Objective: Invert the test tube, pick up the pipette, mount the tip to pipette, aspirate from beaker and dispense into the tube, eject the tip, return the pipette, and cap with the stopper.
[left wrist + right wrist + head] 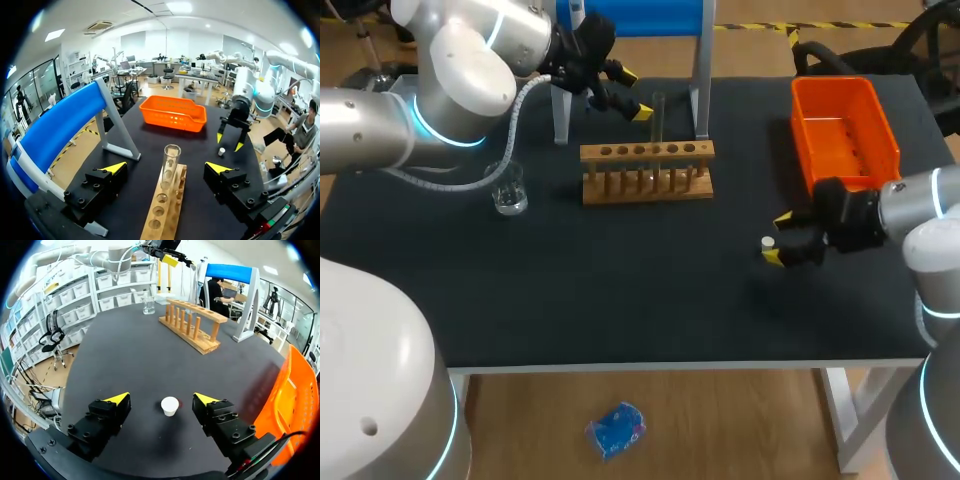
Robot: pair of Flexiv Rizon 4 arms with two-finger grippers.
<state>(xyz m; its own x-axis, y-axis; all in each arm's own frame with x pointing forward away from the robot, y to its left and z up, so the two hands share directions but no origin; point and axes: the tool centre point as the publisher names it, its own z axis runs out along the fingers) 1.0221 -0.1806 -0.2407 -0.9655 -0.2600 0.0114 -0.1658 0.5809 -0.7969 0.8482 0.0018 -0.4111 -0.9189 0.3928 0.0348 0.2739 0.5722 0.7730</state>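
Note:
A clear test tube [658,118] stands upright in the wooden rack [647,172]. My left gripper [634,93] hovers just behind it, open; in the left wrist view the test tube [170,164] rises between the spread fingers of that gripper [167,167], touching neither. A small white stopper [768,242] lies on the black table at the right. My right gripper [778,238] is low around it, and in the right wrist view the stopper [170,405] sits between the fingers of the gripper [161,399] with gaps on both sides. A glass beaker [508,190] stands left of the rack.
An orange basket [845,135] sits at the back right, close beside my right arm. A blue-topped stand [630,20] with white legs rises behind the rack. The rack [192,325] and beaker [148,305] lie far ahead of the right gripper.

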